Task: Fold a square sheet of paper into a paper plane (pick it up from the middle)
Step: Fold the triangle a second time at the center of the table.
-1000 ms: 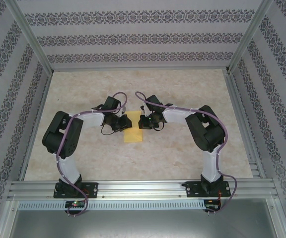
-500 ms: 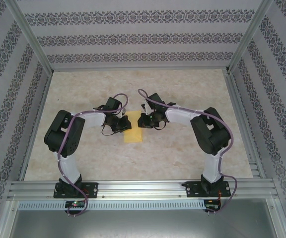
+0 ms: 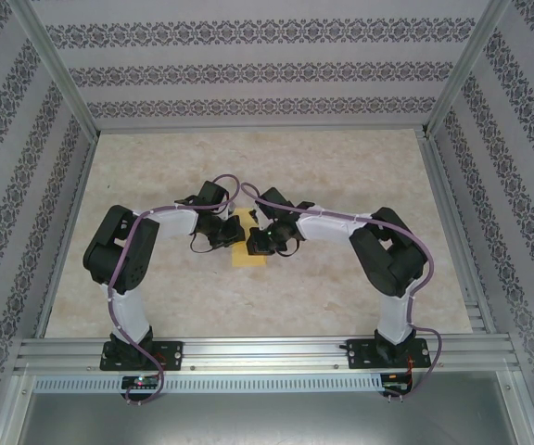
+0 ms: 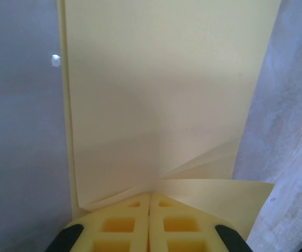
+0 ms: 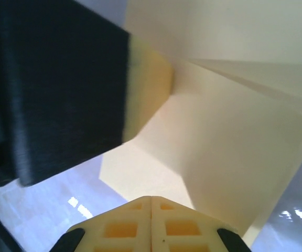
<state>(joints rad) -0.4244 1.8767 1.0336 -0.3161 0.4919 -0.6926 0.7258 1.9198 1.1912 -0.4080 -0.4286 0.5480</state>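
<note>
The square sheet of paper (image 3: 247,254) is thin, matte, pale yellow, and sits mid-bench on the marbled beige bench (image 3: 341,158). One flap is lifted, with soft creases fanning out from a pinch point. My left end effector (image 4: 150,197) is closed on that point at the sheet's 10 o'clock edge. The right end effector (image 5: 151,199) is over the sheet's middle, pads pressed together; I can't tell whether it nips paper. Both arms have elbows out and forearms angled inward.
</note>
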